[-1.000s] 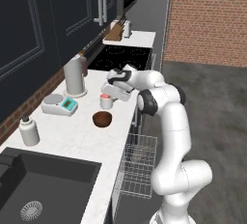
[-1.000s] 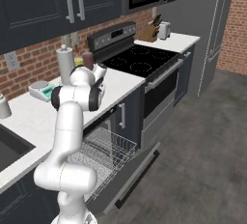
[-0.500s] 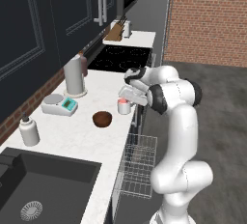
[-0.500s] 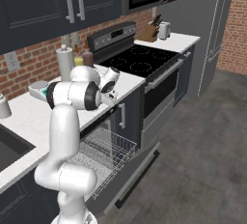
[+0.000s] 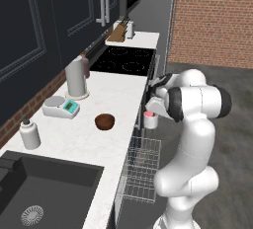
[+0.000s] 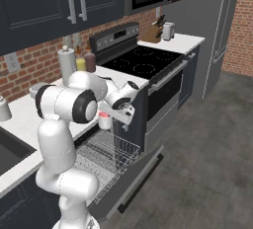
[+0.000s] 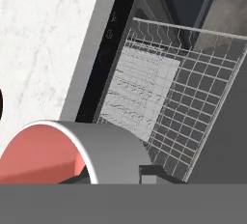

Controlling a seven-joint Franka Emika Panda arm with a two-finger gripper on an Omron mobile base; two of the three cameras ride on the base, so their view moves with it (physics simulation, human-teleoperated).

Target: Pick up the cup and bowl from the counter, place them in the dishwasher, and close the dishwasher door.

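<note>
Nearest to you in the hand view, the cup (image 7: 62,153) sits at 7 o'clock, right against the camera: pale outer wall, salmon inside. One dark fingertip (image 7: 153,174) presses the outside of the wall near the rim, so the fingers are closed on the cup wall, pinching it inside and out as best you can tell. In the left base view the gripper (image 5: 154,110) carries the cup (image 5: 150,120) hanging clear of the counter (image 5: 79,139) edge, above the pulled-out rack.

Judgement on handling: the cup looks small, stiff and light, with a smooth wall that could slip or swing in a one-sided rim pinch. Keep the wrist level and move slowly. A rim grip is adequate for lowering it; set it down before releasing rather than dropping it.

Beyond the cup, at 1 o'clock in the hand view, the dishwasher (image 7: 183,88) rack lies open, wire grid exposed, with the dishwasher door (image 6: 143,173) folded down below it.

Farther off, at 9 o'clock from the gripper in the left base view, the bowl (image 5: 105,121) rests on the counter, well apart from the edge. It looks shallow and rigid; take it by the rim.
</note>
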